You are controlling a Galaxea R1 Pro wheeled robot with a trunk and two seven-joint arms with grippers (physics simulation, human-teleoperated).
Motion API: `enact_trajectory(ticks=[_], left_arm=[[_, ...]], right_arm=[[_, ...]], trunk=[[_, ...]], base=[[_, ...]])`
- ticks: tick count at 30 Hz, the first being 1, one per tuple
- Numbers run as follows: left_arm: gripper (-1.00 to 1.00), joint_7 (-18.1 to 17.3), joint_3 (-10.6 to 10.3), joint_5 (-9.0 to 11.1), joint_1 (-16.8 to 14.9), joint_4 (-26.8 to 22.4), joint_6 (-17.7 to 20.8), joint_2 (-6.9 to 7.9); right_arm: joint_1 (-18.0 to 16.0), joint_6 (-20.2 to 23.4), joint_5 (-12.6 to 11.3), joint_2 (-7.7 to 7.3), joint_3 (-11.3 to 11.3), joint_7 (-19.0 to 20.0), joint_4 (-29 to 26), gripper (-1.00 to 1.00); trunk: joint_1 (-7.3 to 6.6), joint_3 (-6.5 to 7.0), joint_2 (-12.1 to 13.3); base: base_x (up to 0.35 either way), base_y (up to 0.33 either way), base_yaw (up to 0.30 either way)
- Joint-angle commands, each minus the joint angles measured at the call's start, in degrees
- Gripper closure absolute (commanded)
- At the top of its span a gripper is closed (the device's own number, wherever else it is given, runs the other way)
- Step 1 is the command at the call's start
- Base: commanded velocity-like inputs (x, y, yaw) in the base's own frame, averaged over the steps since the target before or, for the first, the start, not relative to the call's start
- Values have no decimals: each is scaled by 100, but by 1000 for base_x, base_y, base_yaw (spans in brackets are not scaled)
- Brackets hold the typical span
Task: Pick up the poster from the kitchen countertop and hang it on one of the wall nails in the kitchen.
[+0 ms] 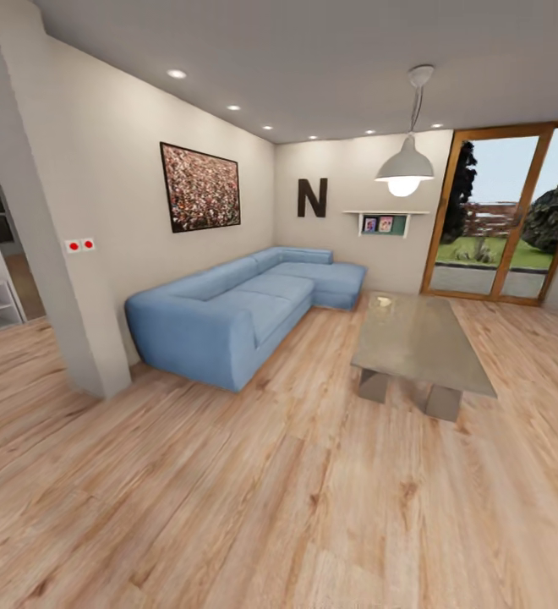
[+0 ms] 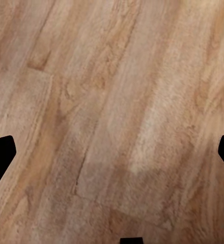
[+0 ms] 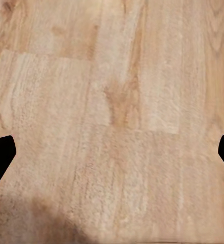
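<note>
Here both the left claw [image 2: 112, 152] and right claw [image 3: 112, 152] gape wide over bare floorboards [image 2: 117, 101].

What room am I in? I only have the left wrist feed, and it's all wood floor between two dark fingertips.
Observer: A living room. The head view shows a blue corner sofa against the wall.
Operator: Any framed picture up there?
Observer: Yes, but it's the large speckled abstract painting above the sofa, not a film poster.
Operator: Anything standing on the floor ahead?
Observer: A low grey coffee table stands to the right of the sofa, with a pendant lamp hanging above it.
Operator: And the right arm?
Observer: Its wrist view shows the right gripper with fingertips wide apart over bare wooden floor, nothing between them.
</note>
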Motion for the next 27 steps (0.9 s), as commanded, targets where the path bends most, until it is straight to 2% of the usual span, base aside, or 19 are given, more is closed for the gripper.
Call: enact_trajectory(ticks=[1,10,16,27], left_arm=[[-100,1,8,-59,2,-8,-12,0],[-100,1,1,-67,1,-8,-10,-5],[-100,-2,-1,-67,0,-8,-10,-5],[-100,1,-1,-67,4,-8,-11,-5]], right_arm=[[-5,-20,3,2,-10,-2,7,-100],[-5,-28,3,2,-11,-3,7,-100],[-5,-29,3,2,-11,1,7,-100],[-5,-29,3,2,-10,2,7,-100]], trunk=[[0,-5,-3],[0,-5,-3],[0,-5,-3],[0,-5,-3]], base=[[0,0,-300],[19,-31,-126],[82,-237,-84],[8,-297,-266]])
